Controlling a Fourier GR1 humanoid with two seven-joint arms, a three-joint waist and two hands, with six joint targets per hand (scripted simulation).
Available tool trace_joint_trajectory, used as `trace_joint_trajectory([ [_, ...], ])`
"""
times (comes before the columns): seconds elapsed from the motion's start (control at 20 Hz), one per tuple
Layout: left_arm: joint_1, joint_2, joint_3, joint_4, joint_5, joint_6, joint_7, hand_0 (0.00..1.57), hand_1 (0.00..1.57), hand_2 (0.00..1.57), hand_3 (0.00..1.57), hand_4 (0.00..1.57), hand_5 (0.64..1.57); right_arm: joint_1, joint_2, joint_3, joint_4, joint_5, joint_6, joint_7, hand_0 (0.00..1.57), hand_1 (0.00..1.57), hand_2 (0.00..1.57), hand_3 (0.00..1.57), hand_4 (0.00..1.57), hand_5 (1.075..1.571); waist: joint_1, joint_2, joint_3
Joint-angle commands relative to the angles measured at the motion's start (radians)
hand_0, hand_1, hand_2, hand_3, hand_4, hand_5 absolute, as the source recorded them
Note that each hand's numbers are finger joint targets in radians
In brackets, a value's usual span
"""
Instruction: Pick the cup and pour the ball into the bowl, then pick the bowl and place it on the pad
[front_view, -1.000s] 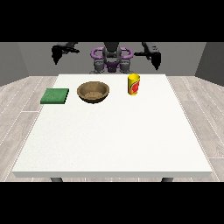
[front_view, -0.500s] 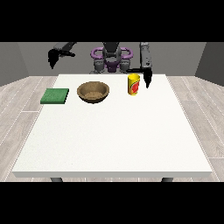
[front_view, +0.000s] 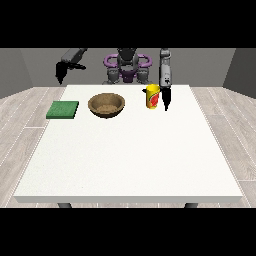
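The ball cannot be seen inside the yellow cup (front_view: 152, 96) at upper centre-right. The hand at the view's right (front_view: 165, 97) beside it is too small to read its fingers.

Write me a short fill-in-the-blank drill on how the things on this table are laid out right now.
1. The wooden bowl sits between the green pad and the yellow ____.
2. The hand at the view's right hangs just beside the cup, on the side away from the ____.
3. The hand at the view's left is raised above the table's far ____ corner as seen here.

Missing words: cup; bowl; left
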Motion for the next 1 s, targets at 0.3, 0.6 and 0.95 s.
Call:
trace_joint_trajectory([
  [0.3, -0.095, -0.009, 0.044, 0.187, 0.015, 0.068, -0.164, 0.00, 0.00, 0.00, 0.00, 0.76, 1.320, -0.033, -0.015, -0.017, 0.028, -0.003, 0.022, -0.062, 0.00, 0.00, 0.00, 0.00, 0.00, 1.571, -0.032, 0.070, -0.0001],
  [0.6, -0.017, -0.032, -0.015, 0.136, -0.151, 0.346, -0.214, 1.32, 1.32, 1.57, 1.57, 1.47, 1.246, -0.100, -0.087, -0.060, 0.012, -0.050, 0.051, -0.006, 0.00, 0.00, 0.00, 0.00, 0.00, 1.570, -0.083, 0.115, -0.0007],
  [0.95, 0.045, -0.001, -0.176, 0.026, -0.291, 0.362, 0.097, 1.34, 1.34, 1.57, 1.57, 1.53, 1.304, 0.008, -0.070, -0.069, 0.179, -0.014, 0.048, 0.000, 0.00, 0.00, 0.00, 0.00, 0.00, 1.570, 0.015, -0.181, 0.0023],
])
